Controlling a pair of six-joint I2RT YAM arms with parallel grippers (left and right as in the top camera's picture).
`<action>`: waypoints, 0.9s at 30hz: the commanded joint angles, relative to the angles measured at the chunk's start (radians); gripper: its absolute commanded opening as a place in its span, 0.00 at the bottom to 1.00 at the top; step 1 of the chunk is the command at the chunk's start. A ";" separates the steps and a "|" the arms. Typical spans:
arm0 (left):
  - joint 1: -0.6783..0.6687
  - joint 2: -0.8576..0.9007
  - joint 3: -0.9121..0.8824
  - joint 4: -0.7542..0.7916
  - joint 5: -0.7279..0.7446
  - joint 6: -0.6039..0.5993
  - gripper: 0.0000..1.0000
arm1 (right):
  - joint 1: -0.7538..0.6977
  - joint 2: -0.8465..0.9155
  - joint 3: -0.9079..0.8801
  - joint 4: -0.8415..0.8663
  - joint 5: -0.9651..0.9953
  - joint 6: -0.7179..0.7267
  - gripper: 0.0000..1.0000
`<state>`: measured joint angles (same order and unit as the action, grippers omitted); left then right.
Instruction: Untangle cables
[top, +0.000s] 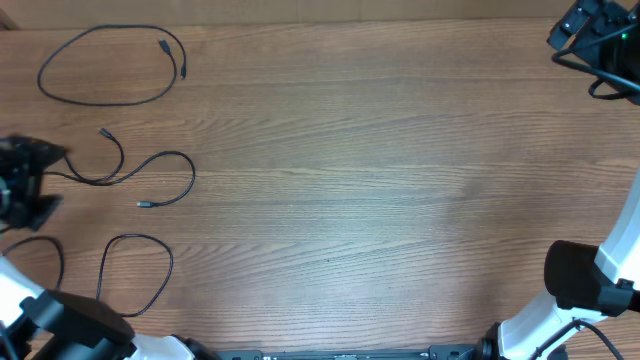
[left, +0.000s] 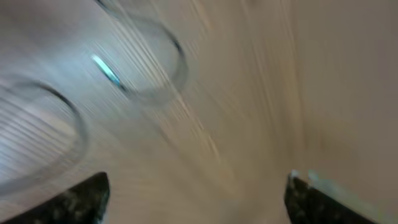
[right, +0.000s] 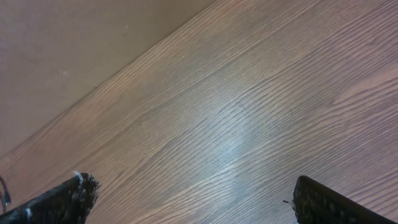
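Observation:
Three black cables lie apart on the left of the wooden table. One is a closed loop (top: 110, 65) at the far left. A wavy cable (top: 150, 170) lies in the middle. A third loop (top: 135, 275) lies near the front edge. My left gripper (top: 25, 185) is a blurred dark shape at the table's left edge, by the wavy cable's left end. In the smeared left wrist view, the left gripper (left: 196, 199) is open, with bare wood between the fingertips and blurred cable loops (left: 149, 62) ahead. My right gripper (right: 193, 199) is open over bare wood, far from the cables.
The right arm's head (top: 590, 35) sits at the far right corner with its own thick wires. The right arm's base (top: 580, 290) is at the front right. In the right wrist view, the table's back edge (right: 106, 87) meets a plain wall.

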<state>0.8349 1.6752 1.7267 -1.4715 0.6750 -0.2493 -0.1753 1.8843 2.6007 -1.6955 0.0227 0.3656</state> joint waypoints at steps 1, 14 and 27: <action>-0.149 -0.074 0.014 -0.119 0.153 0.270 0.91 | -0.002 -0.010 -0.003 0.002 -0.002 -0.004 1.00; -0.636 -0.370 0.009 -0.172 -0.046 0.153 0.90 | -0.002 -0.010 -0.003 0.002 -0.002 -0.004 1.00; -0.744 -0.922 -0.035 -0.218 -0.200 0.084 0.99 | -0.002 -0.010 -0.003 0.002 -0.002 -0.004 1.00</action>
<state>0.0975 0.8688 1.7115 -1.6878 0.4965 -0.1513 -0.1753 1.8843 2.6007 -1.6958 0.0231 0.3660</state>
